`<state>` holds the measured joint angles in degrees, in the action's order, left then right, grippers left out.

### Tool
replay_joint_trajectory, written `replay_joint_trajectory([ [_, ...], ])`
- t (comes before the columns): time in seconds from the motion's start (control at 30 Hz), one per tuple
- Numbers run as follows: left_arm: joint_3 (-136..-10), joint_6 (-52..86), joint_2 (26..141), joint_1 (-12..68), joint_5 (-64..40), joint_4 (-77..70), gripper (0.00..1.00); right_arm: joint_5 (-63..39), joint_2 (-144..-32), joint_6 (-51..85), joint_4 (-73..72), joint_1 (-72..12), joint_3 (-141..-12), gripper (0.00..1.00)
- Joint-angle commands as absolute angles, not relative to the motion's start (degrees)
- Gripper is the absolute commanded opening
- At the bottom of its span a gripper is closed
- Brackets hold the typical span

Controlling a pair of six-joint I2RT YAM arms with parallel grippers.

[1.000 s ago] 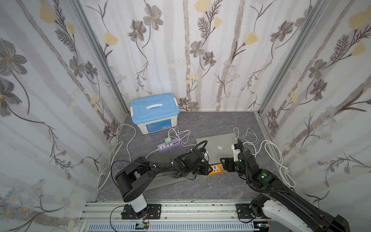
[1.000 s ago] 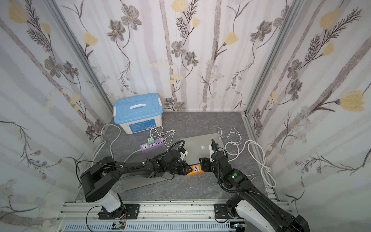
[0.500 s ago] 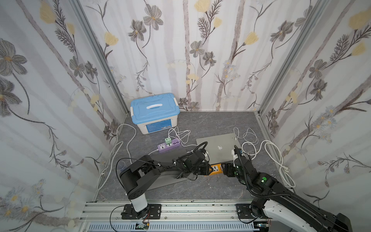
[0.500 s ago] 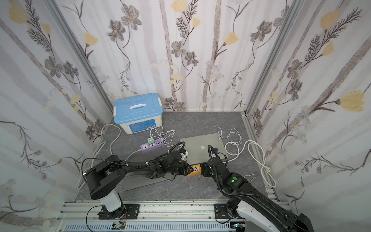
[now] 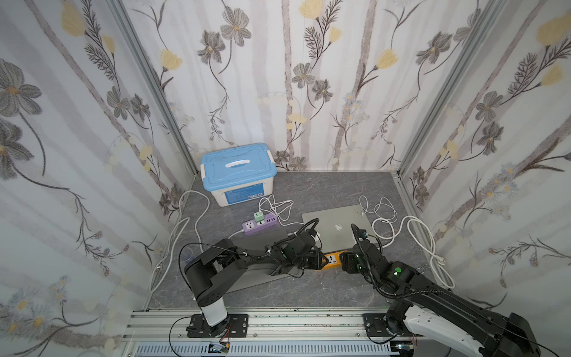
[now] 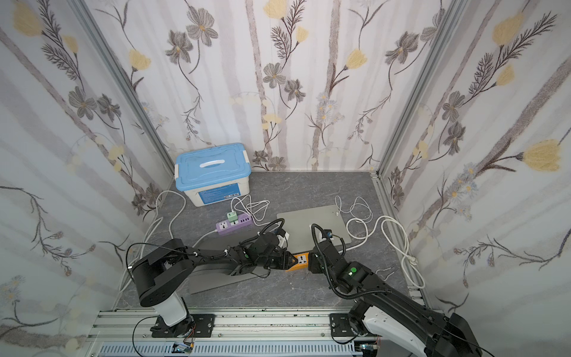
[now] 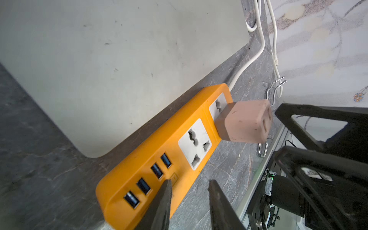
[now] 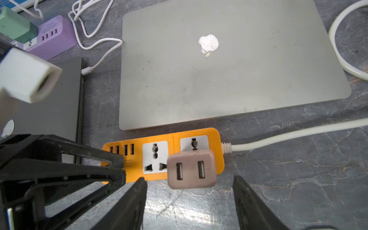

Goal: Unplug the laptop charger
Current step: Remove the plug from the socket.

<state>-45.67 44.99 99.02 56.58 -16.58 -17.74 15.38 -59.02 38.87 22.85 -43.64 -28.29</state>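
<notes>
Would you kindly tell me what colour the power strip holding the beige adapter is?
The power strip is orange, clearest in the right wrist view.

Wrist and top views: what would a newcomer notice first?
The bright orange plastic power strip lies along the near edge of the closed silver laptop, with a pinkish-beige cube charger plugged in at its cord end. The right gripper is open and lined up on that charger, while the left gripper sits at the strip's USB end. In a top view a blue-lidded white storage box stands in the back left corner.
</notes>
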Motion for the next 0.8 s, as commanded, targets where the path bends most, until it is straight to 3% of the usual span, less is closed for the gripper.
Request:
replay_joint_trajectory([
  [0.0, -45.2, 45.0, 99.4, 56.5, -15.2, -13.6, 0.36, 16.9, -60.8, 37.9, 21.2, -43.8, -29.8, 0.69],
  [0.77, -44.6, 45.0, 98.9, 56.6, -15.0, -14.1, 0.36, 16.7, -66.5, 34.4, 23.4, -43.9, -32.5, 0.62],
])
